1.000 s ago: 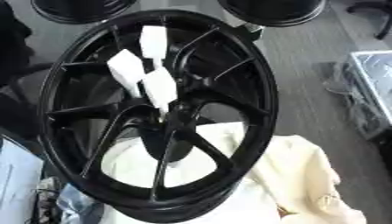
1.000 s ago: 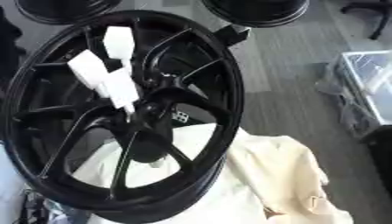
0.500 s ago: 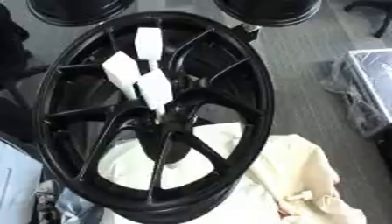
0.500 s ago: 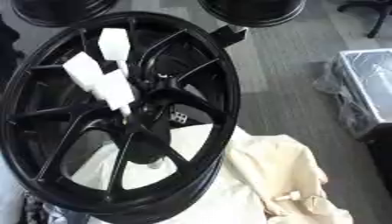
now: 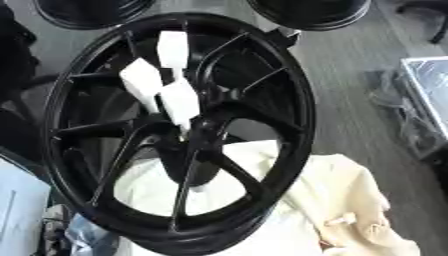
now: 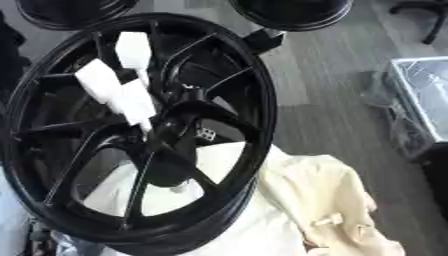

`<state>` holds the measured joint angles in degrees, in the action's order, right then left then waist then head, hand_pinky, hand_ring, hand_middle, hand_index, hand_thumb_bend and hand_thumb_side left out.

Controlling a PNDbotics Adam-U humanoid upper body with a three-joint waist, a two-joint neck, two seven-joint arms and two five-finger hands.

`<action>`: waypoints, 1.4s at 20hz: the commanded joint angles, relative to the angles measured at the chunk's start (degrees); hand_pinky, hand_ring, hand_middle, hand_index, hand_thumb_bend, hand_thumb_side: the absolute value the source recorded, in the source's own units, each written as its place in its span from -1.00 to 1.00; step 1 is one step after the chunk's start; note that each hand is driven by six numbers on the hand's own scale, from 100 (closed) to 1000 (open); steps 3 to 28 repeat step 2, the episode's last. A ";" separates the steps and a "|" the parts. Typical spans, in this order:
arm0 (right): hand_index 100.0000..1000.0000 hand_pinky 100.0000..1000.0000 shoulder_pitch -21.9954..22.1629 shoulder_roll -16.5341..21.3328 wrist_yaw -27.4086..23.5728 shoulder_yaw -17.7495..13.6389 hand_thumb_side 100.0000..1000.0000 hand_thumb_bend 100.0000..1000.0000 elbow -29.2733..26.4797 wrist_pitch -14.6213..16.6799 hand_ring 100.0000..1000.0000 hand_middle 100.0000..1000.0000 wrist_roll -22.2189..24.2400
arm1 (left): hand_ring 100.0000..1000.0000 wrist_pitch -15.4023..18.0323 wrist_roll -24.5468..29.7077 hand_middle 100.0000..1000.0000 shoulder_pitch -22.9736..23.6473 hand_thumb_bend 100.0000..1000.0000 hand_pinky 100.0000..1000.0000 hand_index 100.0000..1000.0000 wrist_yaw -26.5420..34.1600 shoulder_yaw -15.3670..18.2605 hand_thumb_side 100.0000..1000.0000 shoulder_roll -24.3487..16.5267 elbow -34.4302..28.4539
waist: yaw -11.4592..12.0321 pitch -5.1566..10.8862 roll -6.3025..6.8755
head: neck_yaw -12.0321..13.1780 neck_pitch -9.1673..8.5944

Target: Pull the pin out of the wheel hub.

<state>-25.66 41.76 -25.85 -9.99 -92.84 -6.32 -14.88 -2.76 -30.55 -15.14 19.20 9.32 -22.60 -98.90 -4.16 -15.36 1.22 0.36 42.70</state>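
A large black spoked wheel [image 5: 297, 105] stands tilted over a cream cloth, with its hub [image 5: 199, 136] near the middle of the left eye view. Three white rectangular tags rise from the hub area on thin stems: a top tag [image 5: 172, 48], a left tag [image 5: 141, 82] and a lower tag [image 5: 181, 102] closest to the hub. The lower tag's stem runs down into the hub; I cannot make out the pin itself. Neither of my hands shows in either view.
A cream cloth [image 5: 350, 200] lies bunched under and right of the wheel. Two more black wheels [image 5: 87, 10] [image 5: 311, 10] stand at the far edge. A clear plastic bin [image 6: 424, 105] sits on the grey floor at right. A dark shape [image 5: 10, 75] fills the left edge.
The whole picture has shifted slightly, so the camera moved. The wheel and the white tags keep their places relative to each other.
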 commanded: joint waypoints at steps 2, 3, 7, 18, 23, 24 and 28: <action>0.50 0.80 -1.03 -0.77 -0.09 0.43 -0.62 -0.85 0.39 0.99 0.36 0.19 0.77 | 0.49 0.12 0.17 0.44 -0.67 -0.76 0.45 0.34 0.05 0.04 0.62 -0.60 -1.42 | 0.17 0.95 -0.07 | 0.06 -0.40; 0.50 0.80 -1.03 -0.77 -0.09 0.43 -0.62 -0.85 0.39 0.99 0.36 0.19 0.77 | 0.49 0.12 0.17 0.44 -0.67 -0.76 0.45 0.34 0.05 0.04 0.62 -0.60 -1.42 | 0.17 0.95 -0.07 | 0.06 -0.40; 0.50 0.80 -1.03 -0.77 -0.09 0.43 -0.62 -0.85 0.39 0.99 0.36 0.19 0.77 | 0.49 0.12 0.17 0.44 -0.67 -0.76 0.45 0.34 0.05 0.04 0.62 -0.60 -1.42 | 0.17 0.95 -0.07 | 0.06 -0.40; 0.50 0.80 -1.03 -0.77 -0.09 0.43 -0.62 -0.85 0.39 0.99 0.36 0.19 0.77 | 0.49 0.12 0.17 0.44 -0.67 -0.76 0.45 0.34 0.05 0.04 0.62 -0.60 -1.42 | 0.17 0.95 -0.07 | 0.06 -0.40; 0.50 0.80 -1.03 -0.77 -0.09 0.43 -0.62 -0.85 0.39 0.99 0.36 0.19 0.77 | 0.49 0.12 0.17 0.44 -0.67 -0.76 0.45 0.34 0.05 0.04 0.62 -0.60 -1.42 | 0.17 0.95 -0.07 | 0.06 -0.40; 0.50 0.80 -1.03 -0.77 -0.09 0.43 -0.62 -0.85 0.39 0.99 0.36 0.19 0.77 | 0.49 0.12 0.17 0.44 -0.67 -0.76 0.45 0.34 0.05 0.04 0.62 -0.60 -1.42 | 0.17 0.95 -0.07 | 0.06 -0.40; 0.50 0.80 -1.03 -0.77 -0.09 0.43 -0.62 -0.85 0.39 0.99 0.36 0.19 0.77 | 0.49 0.12 0.17 0.44 -0.67 -0.76 0.45 0.34 0.05 0.04 0.62 -0.60 -1.42 | 0.17 0.95 -0.07 | 0.06 -0.40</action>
